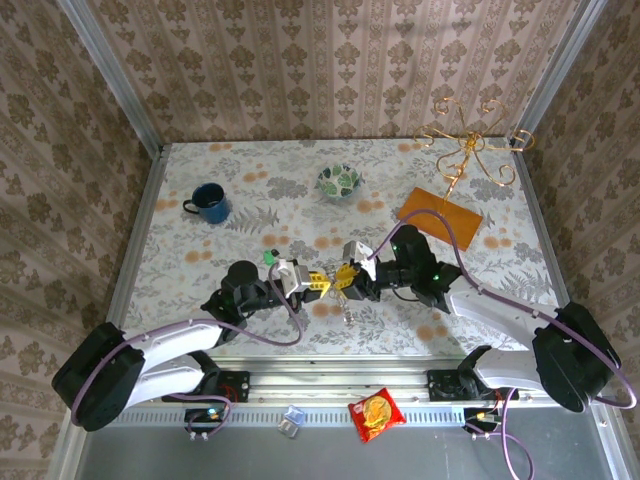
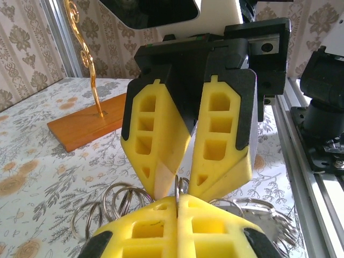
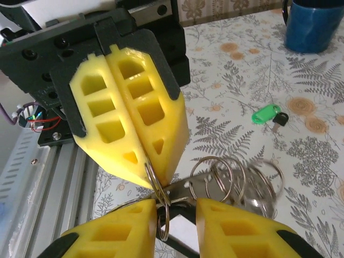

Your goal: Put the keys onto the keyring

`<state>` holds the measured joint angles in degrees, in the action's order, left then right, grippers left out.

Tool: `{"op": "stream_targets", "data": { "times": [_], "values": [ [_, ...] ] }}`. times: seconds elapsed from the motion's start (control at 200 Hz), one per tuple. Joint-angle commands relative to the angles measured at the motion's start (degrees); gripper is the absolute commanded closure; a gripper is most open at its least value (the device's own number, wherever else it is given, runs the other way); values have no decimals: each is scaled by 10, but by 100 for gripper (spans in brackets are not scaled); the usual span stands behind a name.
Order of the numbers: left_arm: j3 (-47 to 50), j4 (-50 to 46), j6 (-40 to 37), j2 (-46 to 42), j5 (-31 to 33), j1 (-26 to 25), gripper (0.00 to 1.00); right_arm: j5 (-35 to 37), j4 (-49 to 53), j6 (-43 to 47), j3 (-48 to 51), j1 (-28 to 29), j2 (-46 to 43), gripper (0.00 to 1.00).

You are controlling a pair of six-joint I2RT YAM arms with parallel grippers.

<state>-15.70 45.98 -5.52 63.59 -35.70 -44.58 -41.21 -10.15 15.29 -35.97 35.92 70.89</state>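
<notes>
Over the bench (image 3: 242, 64), left hand (image 3: 153, 180): clamped on my keyring (image 3: 166, 193).
Right hand (image 3: 176, 208): apart.
Left: green-tagged keys (image 3: 267, 114) loose, unthreaded, I judge.

A blue mug (image 1: 208, 203) stands upright toward the far-left corner of the table (image 1: 250, 165), its handle pointing left. A bowl (image 1: 341, 181) with a green leaf pattern sits near the middle of the far edge. Toward the far-right corner lies a flat orange wooden base (image 1: 440, 213) carrying 1 gold wire stand (image 1: 470, 145) with curled arms. Beyond the near edge, on the grey ledge (image 1: 150, 450), lie a red snack packet (image 1: 376, 414) and a small, possibly clear-plastic item (image 1: 291, 421).
</notes>
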Motion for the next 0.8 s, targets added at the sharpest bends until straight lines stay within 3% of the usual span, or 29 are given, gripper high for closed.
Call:
{"op": "stream_targets", "data": {
  "times": [0.0, 0.115, 0.235, 0.29, 0.37, 0.435, 0.63, 0.795],
  "values": [
    [3, 41, 19, 3, -28, 4, 100, -26, -17, 10, -23, 6, 6, 75],
    [2, 44, 21, 4, -30, 5, 100, -32, -25, 7, -27, 8, 10, 81],
    [3, 50, 24, 4, -30, 5, 100, -33, -17, 8, -34, 9, 13, 100],
    [5, 50, 26, 3, -23, 6, 100, -29, 4, 13, -42, 10, 10, 100],
    [6, 35, 23, -5, 7, 8, 79, -14, 61, 32, -61, 10, 4, 100],
    [2, -3, 5, -19, 18, 8, 73, 9, 131, 67, -84, 14, 0, 100],
    [-41, -158, -66, -46, 29, 6, 75, 68, 305, 171, -153, 36, 15, 100],
    [-63, -196, -92, -45, 21, 6, 81, 109, 380, 228, -205, 57, 36, 100]
  ]
}}
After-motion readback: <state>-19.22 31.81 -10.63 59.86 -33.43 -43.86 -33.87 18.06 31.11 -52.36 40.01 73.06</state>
